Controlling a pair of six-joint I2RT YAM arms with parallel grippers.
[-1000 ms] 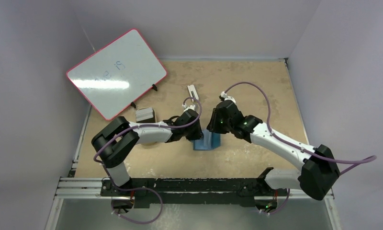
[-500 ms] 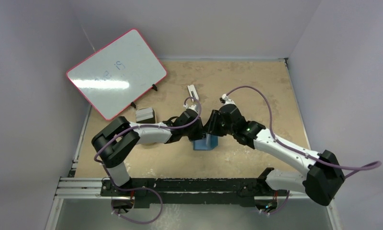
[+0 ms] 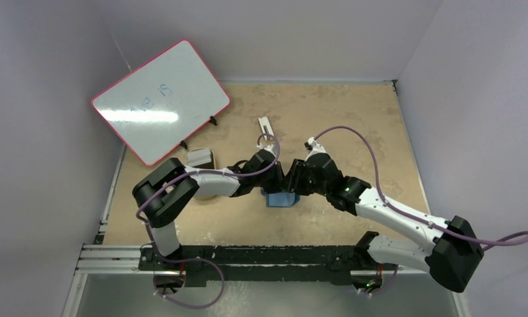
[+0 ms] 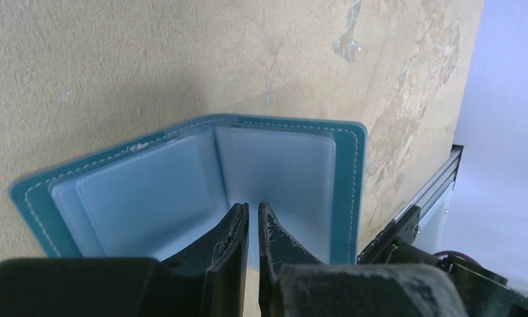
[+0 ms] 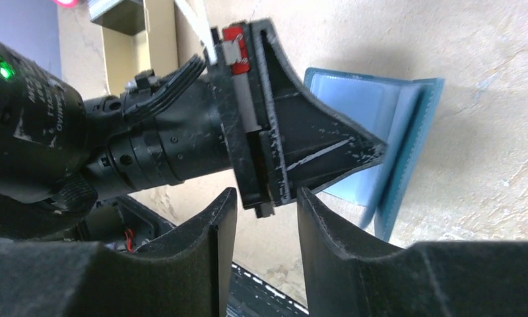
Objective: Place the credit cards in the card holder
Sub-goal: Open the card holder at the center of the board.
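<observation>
The teal card holder [image 4: 182, 178] lies open on the table, its pale blue pockets facing up; it also shows in the top view [image 3: 281, 199] and the right wrist view [image 5: 406, 132]. My left gripper [image 4: 251, 210] is shut to a thin slit, its tips pressed at the holder's inner fold, with no card seen between them. My right gripper [image 5: 264, 201] is open and empty, close beside the left gripper's fingers [image 5: 327, 148]. A small grey stack that looks like the credit cards [image 3: 200, 158] sits behind the left arm.
A red-framed whiteboard [image 3: 159, 99] leans at the back left. A small white oblong block [image 3: 266, 124] lies behind the grippers. A tan tray [image 5: 157, 46] sits under the grey stack. The black rail [image 3: 268, 254] runs along the near edge.
My right gripper has moved a little left and toward the near edge, close against the left gripper over the holder. The holder's raised right flap has dropped lower. The left gripper stayed on the holder.
</observation>
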